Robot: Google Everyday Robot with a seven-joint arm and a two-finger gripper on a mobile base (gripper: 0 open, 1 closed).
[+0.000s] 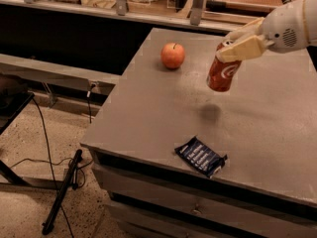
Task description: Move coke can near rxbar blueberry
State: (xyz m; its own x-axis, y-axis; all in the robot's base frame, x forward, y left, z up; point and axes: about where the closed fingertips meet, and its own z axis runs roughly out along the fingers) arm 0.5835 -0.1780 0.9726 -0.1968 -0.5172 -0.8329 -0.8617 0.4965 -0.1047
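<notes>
The coke can is red with white script. It hangs tilted above the grey table, with its shadow on the surface below it. My gripper comes in from the upper right and is shut on the can's top end. One cream finger lies across the can's front. The rxbar blueberry is a flat navy-blue wrapper with white text. It lies near the table's front edge, below and a little left of the can.
A round orange-red apple sits on the table to the left of the can. The table has drawers under its front edge. Cables and a dark rod lie on the floor at the left. A shelf rail runs behind.
</notes>
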